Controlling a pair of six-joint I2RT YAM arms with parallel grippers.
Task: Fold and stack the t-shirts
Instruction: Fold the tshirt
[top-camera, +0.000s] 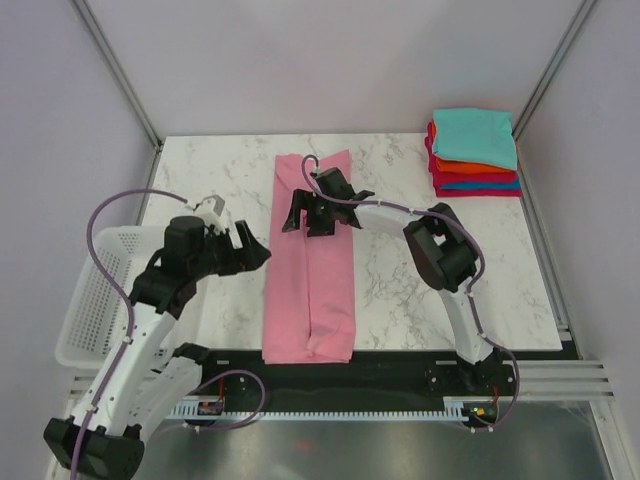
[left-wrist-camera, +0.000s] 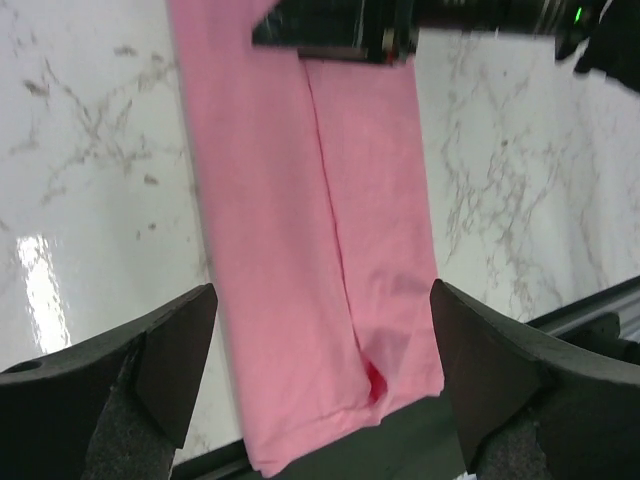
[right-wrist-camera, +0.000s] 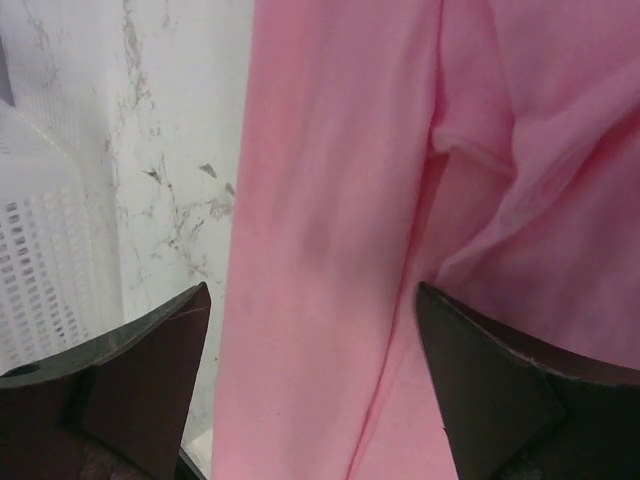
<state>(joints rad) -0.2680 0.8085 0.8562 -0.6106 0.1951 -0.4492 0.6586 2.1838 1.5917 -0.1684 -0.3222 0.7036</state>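
The pink t-shirt (top-camera: 310, 280) lies folded lengthwise into a long narrow strip down the middle of the table, its near end hanging over the front edge. It also shows in the left wrist view (left-wrist-camera: 300, 230) and the right wrist view (right-wrist-camera: 400, 200). My right gripper (top-camera: 303, 216) is open and empty, just above the strip's upper half. My left gripper (top-camera: 255, 250) is open and empty, beside the strip's left edge. A stack of folded tees (top-camera: 473, 150), teal on top over orange, blue and red, sits at the far right corner.
A white mesh basket (top-camera: 95, 290) stands at the left edge of the table, under my left arm; it also shows in the right wrist view (right-wrist-camera: 40, 270). The black rail (top-camera: 400, 365) runs along the table's front edge.
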